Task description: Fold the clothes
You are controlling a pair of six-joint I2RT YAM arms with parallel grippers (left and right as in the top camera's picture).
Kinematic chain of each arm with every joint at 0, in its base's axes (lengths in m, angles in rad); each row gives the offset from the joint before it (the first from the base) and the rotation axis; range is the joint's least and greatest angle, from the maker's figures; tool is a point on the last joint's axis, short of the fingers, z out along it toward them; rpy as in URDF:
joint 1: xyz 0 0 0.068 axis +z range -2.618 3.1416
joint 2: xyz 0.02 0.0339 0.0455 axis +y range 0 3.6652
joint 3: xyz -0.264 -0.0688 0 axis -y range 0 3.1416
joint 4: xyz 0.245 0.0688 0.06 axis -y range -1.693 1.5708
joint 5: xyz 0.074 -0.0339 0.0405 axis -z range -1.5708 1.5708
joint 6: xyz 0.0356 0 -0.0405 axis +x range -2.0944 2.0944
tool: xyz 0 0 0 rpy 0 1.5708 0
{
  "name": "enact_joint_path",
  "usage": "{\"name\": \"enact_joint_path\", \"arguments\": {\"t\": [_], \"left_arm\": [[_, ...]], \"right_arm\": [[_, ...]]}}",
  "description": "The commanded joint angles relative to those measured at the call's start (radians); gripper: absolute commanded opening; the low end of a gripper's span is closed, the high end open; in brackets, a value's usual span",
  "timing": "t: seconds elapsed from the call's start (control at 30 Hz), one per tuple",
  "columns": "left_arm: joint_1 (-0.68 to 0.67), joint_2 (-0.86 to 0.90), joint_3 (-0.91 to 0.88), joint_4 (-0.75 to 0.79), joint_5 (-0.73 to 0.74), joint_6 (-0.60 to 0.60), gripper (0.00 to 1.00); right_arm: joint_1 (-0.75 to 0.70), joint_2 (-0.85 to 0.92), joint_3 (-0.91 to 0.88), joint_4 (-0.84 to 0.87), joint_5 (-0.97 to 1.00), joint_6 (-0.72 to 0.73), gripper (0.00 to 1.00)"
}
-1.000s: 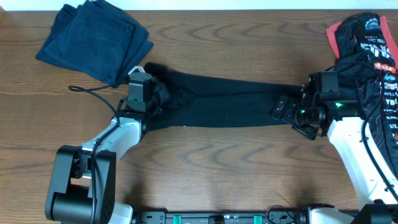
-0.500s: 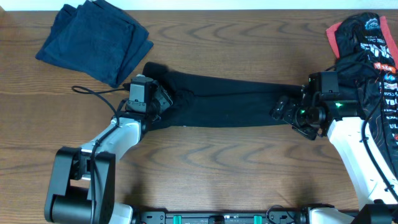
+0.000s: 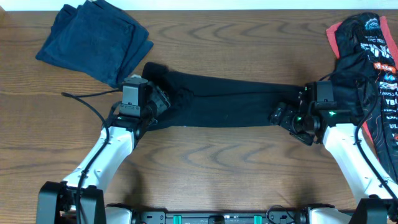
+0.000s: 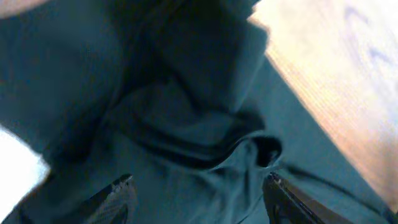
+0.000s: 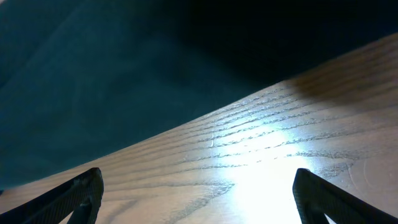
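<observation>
A black shirt (image 3: 230,99) lies in a long folded strip across the middle of the table. My left gripper (image 3: 161,99) hangs over its bunched left end, open, with rumpled cloth (image 4: 186,124) below the gap between its fingers (image 4: 121,194) and nothing pinched. My right gripper (image 3: 280,114) sits at the strip's right end near the front edge. It is wide open in the right wrist view (image 5: 199,199), over bare wood, with the shirt's edge (image 5: 93,93) just beyond its fingertips. More clothes, black with pink-red trim and white lettering (image 3: 367,50), are piled at the far right.
A folded dark blue cloth (image 3: 93,37) lies at the back left corner, close behind the left arm. A thin cable (image 3: 87,96) trails from the left wrist. The pile at the right lies behind and beneath the right arm (image 3: 348,149). Brown wooden table (image 3: 217,168) shows in front.
My left gripper has opened and let go of the shirt's left end, then drawn back slightly toward the front. The right gripper stayed open and shifted only a little.
</observation>
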Motion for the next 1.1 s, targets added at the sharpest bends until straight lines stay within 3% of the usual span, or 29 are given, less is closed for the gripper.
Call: {"name": "enact_joint_path", "arguments": {"t": [0.0,0.27,1.07], "left_arm": [[0.003,0.044,0.006,-0.012,0.019,-0.021,0.67],[0.005,0.165,0.006,0.052,0.019,-0.051,0.67],[0.004,0.249,0.006,0.189,0.011,-0.047,0.59]], "right_arm": [[0.010,0.003,-0.010,0.008,0.006,0.016,0.95],[0.010,0.003,-0.010,0.007,0.006,0.015,0.95],[0.010,0.003,-0.010,0.006,0.006,0.015,0.95]]}}
